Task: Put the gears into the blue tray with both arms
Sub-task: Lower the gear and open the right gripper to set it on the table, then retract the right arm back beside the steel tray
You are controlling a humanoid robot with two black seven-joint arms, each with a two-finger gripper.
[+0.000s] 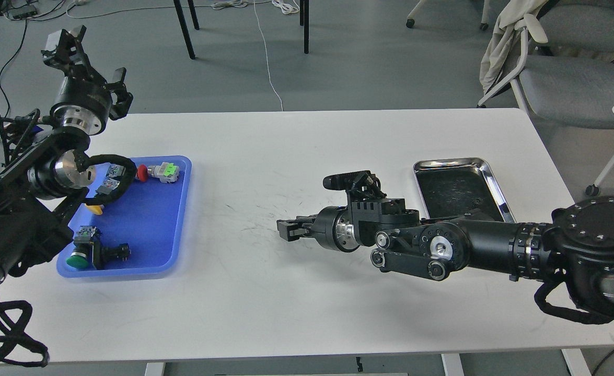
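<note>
The blue tray [150, 230] lies at the table's left and holds several coloured push-button switches. I cannot pick out any gears in this view. My right gripper [285, 230] hovers low over the middle of the table and points left toward the tray, well short of it. Its fingers are pressed together, and nothing shows between them. My left gripper [86, 61] is raised high over the table near the tray's far left corner. It is dark and seen from behind, but its fingers are clearly spread wide open.
A shiny steel tray [495, 183] with a dark inside sits at the right, partly behind my right forearm. A looped black cable [109, 180] from my left arm hangs over the blue tray's far end. Chairs and floor cables lie beyond the table.
</note>
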